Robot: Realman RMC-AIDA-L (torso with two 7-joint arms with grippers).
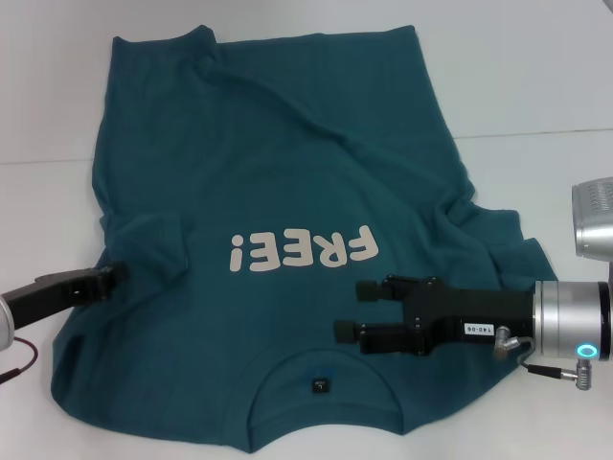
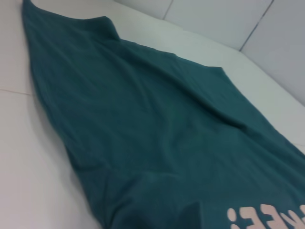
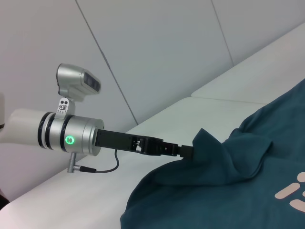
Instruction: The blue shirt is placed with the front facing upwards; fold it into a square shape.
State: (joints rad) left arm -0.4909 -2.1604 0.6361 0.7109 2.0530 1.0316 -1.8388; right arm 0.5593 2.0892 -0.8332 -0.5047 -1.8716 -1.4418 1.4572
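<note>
I am reading "FREE!" in cream letters on the chest of the blue shirt [image 1: 287,192]; from the head camera the word is showing upside down. In the two wrist views only pieces of those letters are showing. A small white sticker on the right gripper [image 1: 350,309] is carrying black characters that look like "140-06", though I cannot be sure. The dark label [image 1: 319,386] inside the collar is too small to read.
</note>
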